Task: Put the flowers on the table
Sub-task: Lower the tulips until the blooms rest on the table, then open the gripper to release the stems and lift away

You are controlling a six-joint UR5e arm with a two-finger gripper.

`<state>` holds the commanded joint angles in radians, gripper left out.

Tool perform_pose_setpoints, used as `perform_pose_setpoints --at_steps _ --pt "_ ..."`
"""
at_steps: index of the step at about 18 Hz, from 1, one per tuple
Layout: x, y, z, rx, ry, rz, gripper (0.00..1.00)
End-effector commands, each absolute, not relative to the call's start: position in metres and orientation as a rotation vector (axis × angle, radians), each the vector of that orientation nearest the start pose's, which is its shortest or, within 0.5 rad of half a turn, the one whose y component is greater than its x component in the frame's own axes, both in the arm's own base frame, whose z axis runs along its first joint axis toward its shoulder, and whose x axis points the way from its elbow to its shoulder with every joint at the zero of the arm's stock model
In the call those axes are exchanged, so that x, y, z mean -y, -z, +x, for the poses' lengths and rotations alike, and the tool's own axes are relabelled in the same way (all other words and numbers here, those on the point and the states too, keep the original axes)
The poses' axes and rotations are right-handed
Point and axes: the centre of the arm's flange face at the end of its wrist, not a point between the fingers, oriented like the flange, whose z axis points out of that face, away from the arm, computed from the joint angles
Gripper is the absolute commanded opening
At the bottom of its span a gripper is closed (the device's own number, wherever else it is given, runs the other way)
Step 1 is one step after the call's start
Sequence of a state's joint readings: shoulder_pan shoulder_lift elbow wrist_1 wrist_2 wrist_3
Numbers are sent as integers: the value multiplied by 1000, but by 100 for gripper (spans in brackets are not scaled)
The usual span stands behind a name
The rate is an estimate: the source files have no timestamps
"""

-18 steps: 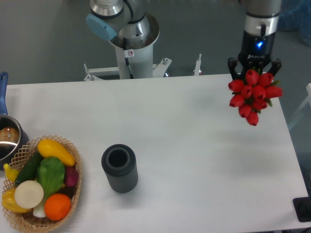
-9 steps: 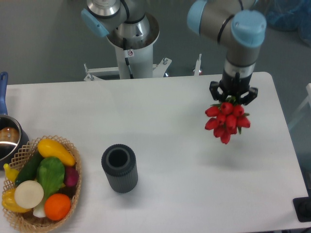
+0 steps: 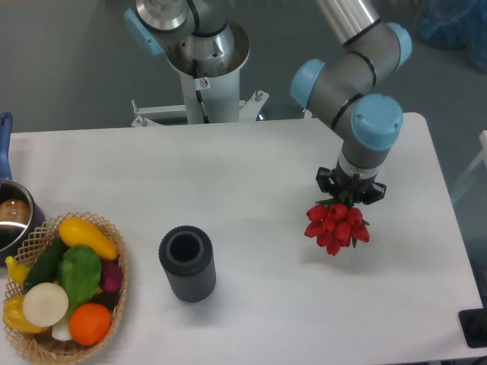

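Observation:
The flowers (image 3: pixel 335 226) are a small bunch of red tulips hanging heads-down over the right part of the white table (image 3: pixel 259 167). Their green stems run up into my gripper (image 3: pixel 349 195), which is shut on them just above the blooms. The arm's wrist covers most of the stems. A faint shadow lies on the table below the bunch; I cannot tell whether the blooms touch the surface.
A dark ribbed cylinder (image 3: pixel 187 263) stands open-topped left of centre. A wicker basket (image 3: pixel 65 289) of vegetables sits at the front left corner. A pot (image 3: pixel 11 217) with a blue handle is at the left edge. The robot base (image 3: pixel 205 68) stands behind the table.
The gripper has carried the flowers from the back right corner leftward and toward the front, and lower, closer to the table.

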<state>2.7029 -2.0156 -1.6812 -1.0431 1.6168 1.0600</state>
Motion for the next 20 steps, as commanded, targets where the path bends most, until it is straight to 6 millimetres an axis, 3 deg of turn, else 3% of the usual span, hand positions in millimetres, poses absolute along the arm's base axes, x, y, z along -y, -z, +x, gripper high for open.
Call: perform_pose_setpoints --at_steps 3,5,6,9,14,17,20 --pt "-378 -230 -502 116 19 -3197 39" --pt "-378 -227 -501 114 25 -3199 46" --pt "-378 -227 -501 114 25 -3199 56" --pt "-379 -228 -502 114 19 -3197 74" --pt "-379 -222 -506 119 9 -3196 80" --pt "-379 -223 -506 119 7 -3195 80" --pt "-378 -243 -512 125 -50 -3181 98"
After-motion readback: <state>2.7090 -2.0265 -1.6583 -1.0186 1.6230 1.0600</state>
